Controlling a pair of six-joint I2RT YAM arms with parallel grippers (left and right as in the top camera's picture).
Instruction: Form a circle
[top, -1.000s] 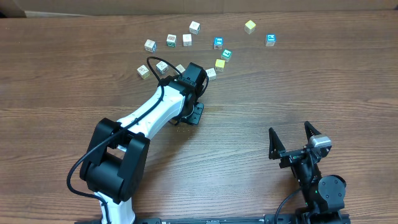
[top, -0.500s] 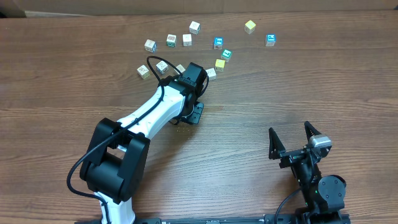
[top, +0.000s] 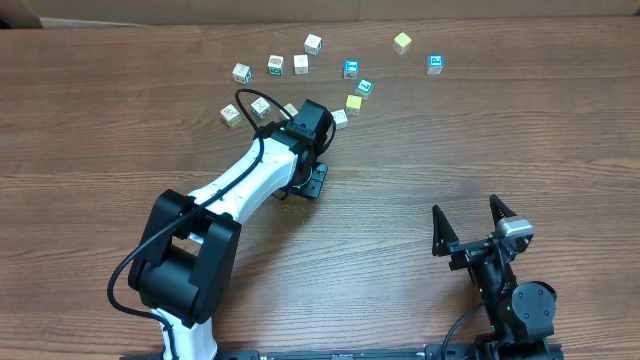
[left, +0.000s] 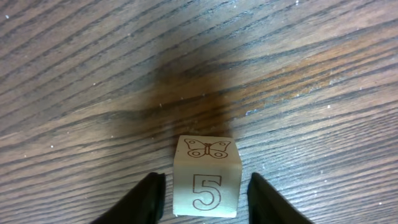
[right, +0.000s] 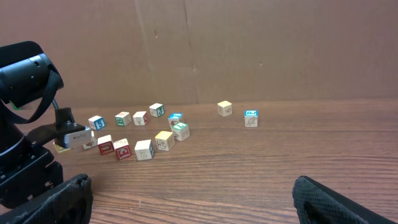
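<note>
I am finding the left jaws spread, flanking the cube (left: 205, 180) without touching. A crooked retreat, I judge, risks nudging it. The right jaws are standing wide apart.

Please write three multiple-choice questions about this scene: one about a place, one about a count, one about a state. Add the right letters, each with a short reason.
1. Where is the cube with the 5?
A) on top of another cube
B) between the fingers of the left gripper
C) inside a box

2. How many cubes show in the left wrist view?
A) one
B) three
C) five

3. In what state is the right gripper?
A) shut on a cube
B) shut, empty
C) open, empty

Answers:
1 B: one finger stands on each side of it, with a gap on both sides.
2 A: only that one cube is in the frame.
3 C: its fingers stand wide apart with nothing between them.
</note>
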